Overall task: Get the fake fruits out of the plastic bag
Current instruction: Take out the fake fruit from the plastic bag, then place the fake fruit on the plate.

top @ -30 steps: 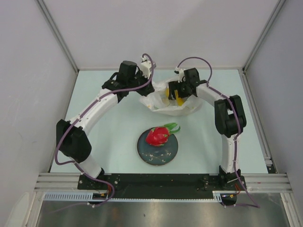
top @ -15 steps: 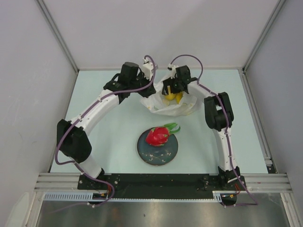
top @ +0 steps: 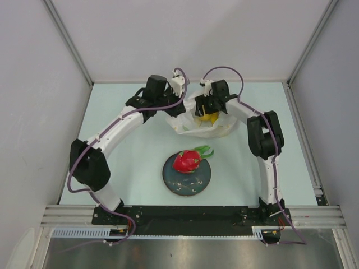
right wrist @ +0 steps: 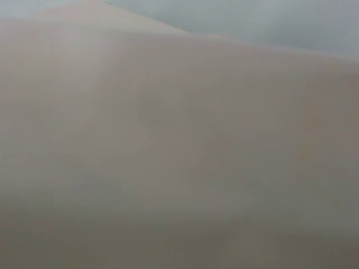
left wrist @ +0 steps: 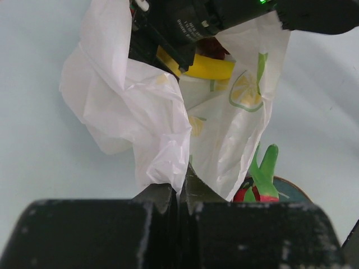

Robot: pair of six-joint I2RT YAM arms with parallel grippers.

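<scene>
The right gripper (top: pixel 206 110) has come further down into the mouth of the plastic bag (top: pixel 220 130) than a second ago, and the left gripper (top: pixel 180 107) has shifted slightly downward with the bag's edge. The right jaws are buried among the folds. From the left wrist the gripper's black body shows just above a yellow banana (left wrist: pixel 208 68) inside the bag, but I cannot tell whether the jaws stand apart or together. The right wrist camera shows only blurred pale film pressed against the lens.

The left gripper (left wrist: pixel 179 188) is clamped tight on a bunched edge of the bag (left wrist: pixel 140 112), holding that side up so the mouth gapes.

The bag lies at the far middle of the table (top: pixel 129 157). Nearer the bases, a red-pink dragon fruit (top: pixel 187 161) with green tips rests on a round dark plate (top: pixel 188 184), apart from the bag.
</scene>
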